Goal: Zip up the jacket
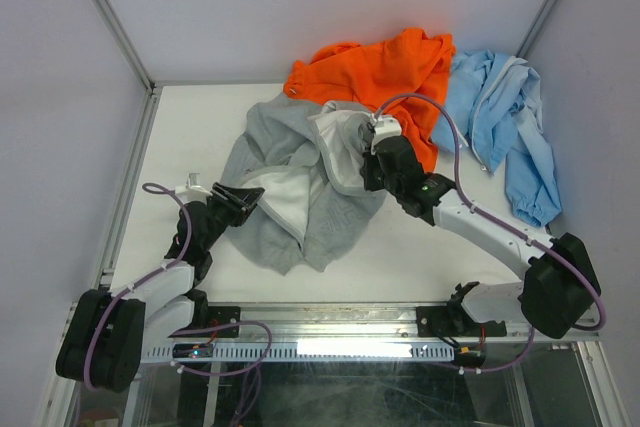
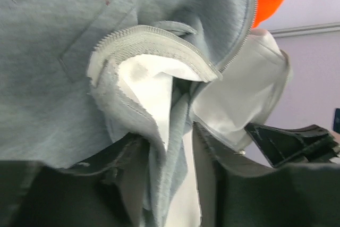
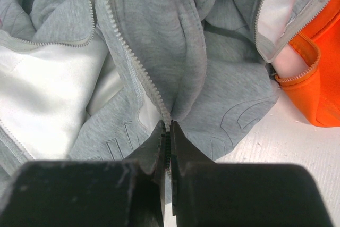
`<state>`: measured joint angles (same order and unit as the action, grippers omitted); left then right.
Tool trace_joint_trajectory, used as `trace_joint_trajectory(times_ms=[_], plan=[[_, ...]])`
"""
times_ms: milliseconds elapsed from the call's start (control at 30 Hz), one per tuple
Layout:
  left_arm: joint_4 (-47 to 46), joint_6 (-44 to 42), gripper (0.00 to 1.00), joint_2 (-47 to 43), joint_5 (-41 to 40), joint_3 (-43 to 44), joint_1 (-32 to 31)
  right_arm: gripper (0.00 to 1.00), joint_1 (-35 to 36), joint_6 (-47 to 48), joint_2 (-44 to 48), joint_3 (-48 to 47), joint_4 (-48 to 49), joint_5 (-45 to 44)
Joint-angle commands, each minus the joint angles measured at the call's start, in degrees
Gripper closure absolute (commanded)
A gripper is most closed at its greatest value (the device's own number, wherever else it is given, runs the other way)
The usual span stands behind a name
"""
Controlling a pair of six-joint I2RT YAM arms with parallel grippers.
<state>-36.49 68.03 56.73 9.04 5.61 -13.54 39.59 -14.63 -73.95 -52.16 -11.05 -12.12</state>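
Note:
The grey fleece jacket [image 1: 300, 182] lies crumpled and unzipped mid-table, its white lining showing. My left gripper [image 1: 248, 197] is at its left edge, closing on a fold of the front panel with grey fabric and lining between the fingers [image 2: 170, 184]; a zipper edge [image 2: 159, 38] curls above them. My right gripper [image 1: 372, 162] is on the jacket's right side, shut on the zipper tape [image 3: 137, 67], which runs up and left from the fingertips [image 3: 169, 134]. The other zipper edge [image 3: 263, 11] lies apart at upper right. The slider is not visible.
An orange garment [image 1: 385, 72] lies behind the jacket, touching it, and also shows in the right wrist view [image 3: 313, 73]. A light blue jacket [image 1: 510, 127] is at the back right. White enclosure walls surround the table [image 1: 200, 127].

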Motion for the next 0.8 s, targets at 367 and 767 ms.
trace_joint_trajectory(times_ms=[367,767], plan=[[34.4,-28.9,1.00,20.6,-15.6,55.9,8.2,1.00,-13.0,16.5,-23.0,-44.5,-13.1,-6.2],[57.5,-54.7,1.00,41.5,-10.0,119.7,13.8,1.00,-19.7,25.3,-35.1,-86.0,-6.0,-9.4]])
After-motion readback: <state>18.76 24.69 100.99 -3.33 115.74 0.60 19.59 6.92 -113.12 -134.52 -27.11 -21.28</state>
